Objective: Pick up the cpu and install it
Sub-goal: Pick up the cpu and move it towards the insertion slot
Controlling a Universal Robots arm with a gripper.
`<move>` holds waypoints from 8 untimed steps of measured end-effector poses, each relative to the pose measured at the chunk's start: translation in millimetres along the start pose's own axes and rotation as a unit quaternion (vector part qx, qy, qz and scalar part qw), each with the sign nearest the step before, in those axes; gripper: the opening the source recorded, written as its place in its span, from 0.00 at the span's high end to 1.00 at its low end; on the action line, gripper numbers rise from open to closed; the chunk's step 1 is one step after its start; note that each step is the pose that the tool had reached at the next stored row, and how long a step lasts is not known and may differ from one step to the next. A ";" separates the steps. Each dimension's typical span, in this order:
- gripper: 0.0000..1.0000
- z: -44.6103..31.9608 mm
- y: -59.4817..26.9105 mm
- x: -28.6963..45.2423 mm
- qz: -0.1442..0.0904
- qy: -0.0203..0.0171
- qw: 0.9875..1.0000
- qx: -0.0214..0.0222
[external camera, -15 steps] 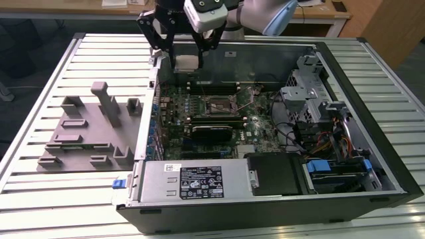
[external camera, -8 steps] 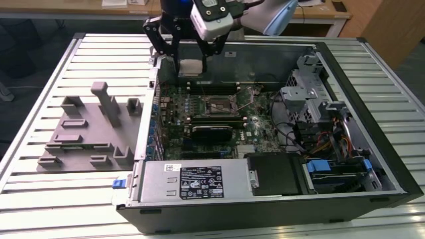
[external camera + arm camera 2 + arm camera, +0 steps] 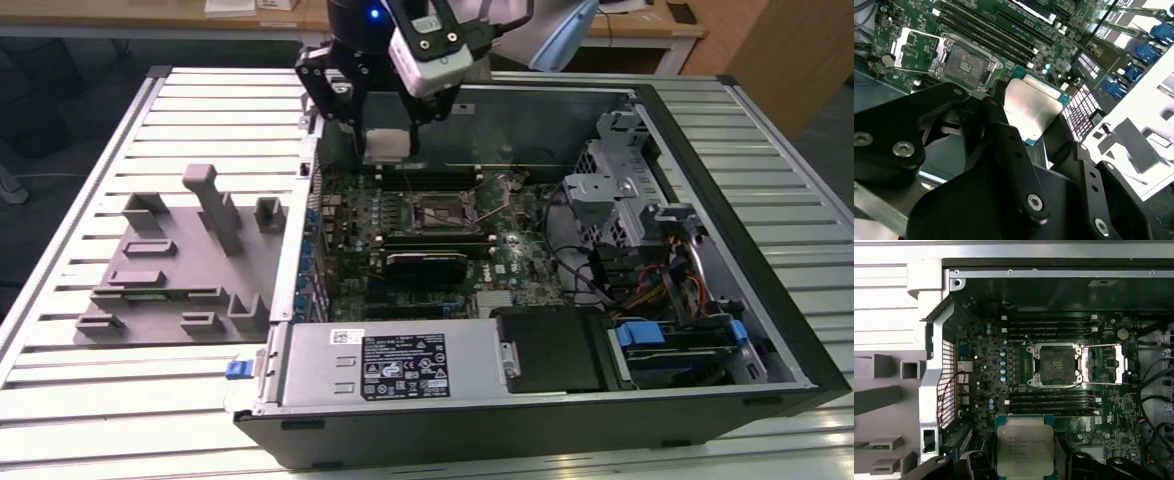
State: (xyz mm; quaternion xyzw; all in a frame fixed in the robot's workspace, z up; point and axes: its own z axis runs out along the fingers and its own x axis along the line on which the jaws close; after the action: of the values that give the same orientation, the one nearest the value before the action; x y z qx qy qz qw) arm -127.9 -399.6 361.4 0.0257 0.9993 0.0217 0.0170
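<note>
CPU (image 3: 1025,450) sits clamped in my gripper (image 3: 1025,463), metal lid up. My two black fingers (image 3: 1004,132) press on opposite edges of its green rim, and the lid between them is bare. In the exterior view I hold it (image 3: 387,145) in the air above the open computer case (image 3: 747,330), over the far part of the motherboard (image 3: 354,290). It is near the socket (image 3: 1056,365) but not over it and touches nothing on the board. The socket is open, with its hinged retention frame (image 3: 1106,365) swung out to one side and the contact field bare. The grey fixture tray (image 3: 174,260) lies outside the case, toward the exterior view's left.

I judge the chip to be light, thin and quite stiff, so it should not flex in this grip. The smooth lid and narrow rim look slippery, though, so a skewed squeeze could let it twist or pop out. The underside I cannot see, and I take it to be the delicate face. The socket's fine contacts will not forgive a tilted or dragged landing. The edges are the right place to hold it, square and level, with no more pressure than needed.
</note>
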 end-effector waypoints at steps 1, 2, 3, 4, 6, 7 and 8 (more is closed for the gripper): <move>0.45 1.5 0.0 -0.3 0.000 0.000 1.000 0.000; 0.45 3.0 -0.1 -0.7 0.000 0.000 1.000 0.000; 0.45 4.4 -0.1 -1.0 0.000 0.001 1.000 0.000; 0.45 5.7 -0.1 -1.2 0.000 0.001 1.000 0.000; 0.45 8.3 -0.2 -1.7 0.000 0.001 1.000 0.000; 0.45 9.5 -0.2 -2.0 0.000 0.001 1.000 0.000; 0.45 10.7 -0.2 -2.2 0.000 0.001 1.000 0.000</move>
State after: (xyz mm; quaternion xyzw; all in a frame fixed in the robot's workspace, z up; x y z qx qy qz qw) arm -125.3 -399.4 350.7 0.0257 0.9993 0.0216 0.0159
